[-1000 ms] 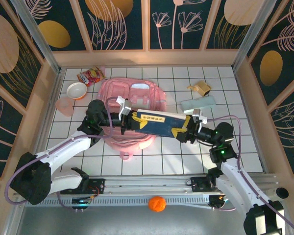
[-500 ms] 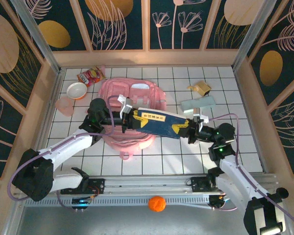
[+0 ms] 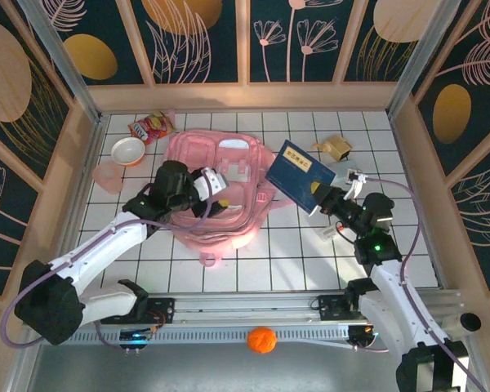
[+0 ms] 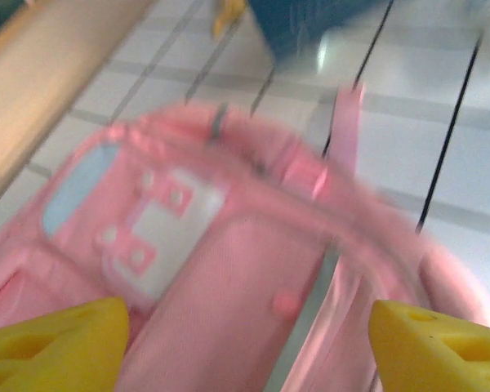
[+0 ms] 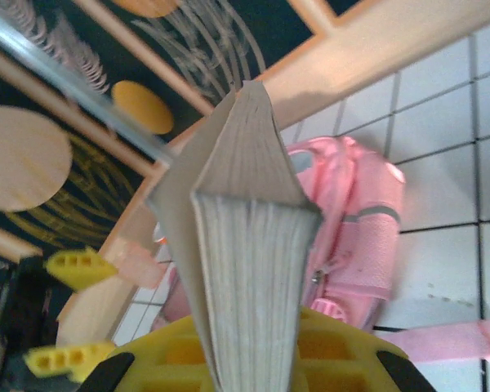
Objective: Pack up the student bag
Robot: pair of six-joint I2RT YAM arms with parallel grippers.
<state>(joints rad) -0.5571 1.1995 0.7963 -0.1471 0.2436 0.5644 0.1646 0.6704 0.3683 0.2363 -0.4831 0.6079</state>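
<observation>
One blue book (image 3: 300, 174) overhead, page edges (image 5: 247, 245) in right claw (image 5: 245, 359)

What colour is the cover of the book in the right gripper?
Dark blue. The book shows best in the top external view.

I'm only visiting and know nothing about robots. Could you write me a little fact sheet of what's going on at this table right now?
Bag: pink backpack, lying flat mid-table
Left arm: left gripper open above the backpack, holding nothing
Right arm: right gripper shut on a dark blue book
Book: lifted off the table, tilted, by the backpack's edge; not yet inside
Far left corner: bowl, snack packet, pink cup
</observation>
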